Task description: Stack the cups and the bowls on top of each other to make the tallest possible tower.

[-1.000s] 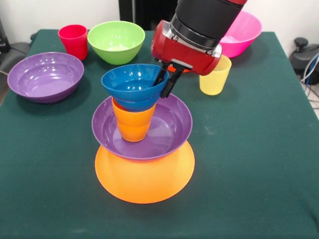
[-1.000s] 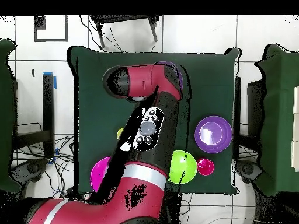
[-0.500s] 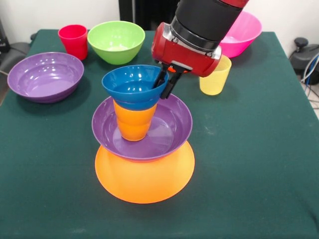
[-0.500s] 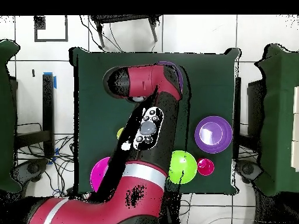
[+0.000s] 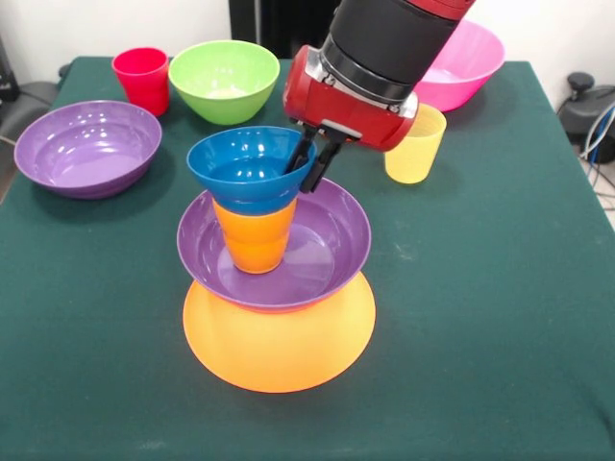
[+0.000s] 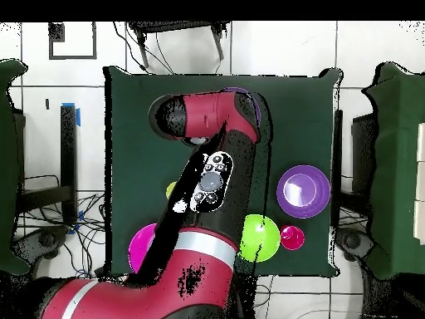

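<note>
gripper (image 5: 309,161) pinching blue bowl (image 5: 246,171) rim, atop orange cup (image 5: 254,240)

The tower (image 5: 274,279) stands mid-table: an upturned yellow-orange bowl (image 5: 279,341) at the base, a wide purple bowl (image 5: 327,245) upright on it, an orange cup (image 5: 255,240) upright inside that, and a small blue bowl (image 5: 245,168) on top, tilted slightly. Apart from it lie a second purple bowl (image 5: 86,146), a red-pink cup (image 5: 142,79), a green bowl (image 5: 224,79), a translucent yellow cup (image 5: 415,146) and a big pink bowl (image 5: 471,60), all upright
</note>
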Action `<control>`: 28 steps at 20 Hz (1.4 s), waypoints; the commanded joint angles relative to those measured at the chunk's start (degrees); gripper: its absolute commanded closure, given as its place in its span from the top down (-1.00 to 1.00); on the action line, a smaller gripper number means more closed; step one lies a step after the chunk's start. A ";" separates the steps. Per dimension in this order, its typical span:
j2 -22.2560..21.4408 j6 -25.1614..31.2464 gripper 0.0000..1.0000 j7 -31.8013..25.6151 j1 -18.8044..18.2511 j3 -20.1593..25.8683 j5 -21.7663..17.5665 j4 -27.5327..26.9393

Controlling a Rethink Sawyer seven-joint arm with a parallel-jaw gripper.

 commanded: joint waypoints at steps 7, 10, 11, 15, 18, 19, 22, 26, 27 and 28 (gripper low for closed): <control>4.34 -3.72 1.00 3.61 -1.95 5.77 -1.40 0.41; 4.59 -2.81 1.00 4.60 -1.75 5.70 -0.80 0.23; 4.50 -3.54 1.00 5.27 -1.60 5.60 -0.73 0.55; 4.13 -2.80 1.00 4.96 -1.46 5.50 -0.76 0.43; 3.73 -2.27 1.00 3.87 -1.64 5.76 -0.86 0.37; 3.48 -1.88 1.00 3.87 -1.52 5.64 -0.84 0.46; 1.77 -1.32 1.00 3.74 -0.98 5.11 -0.95 1.28; -1.49 -1.75 1.00 1.84 -1.87 7.51 0.45 4.04; -2.06 -1.20 1.00 1.47 -2.01 8.07 0.87 4.43; -2.69 -0.58 1.00 1.27 -1.96 8.37 1.12 4.88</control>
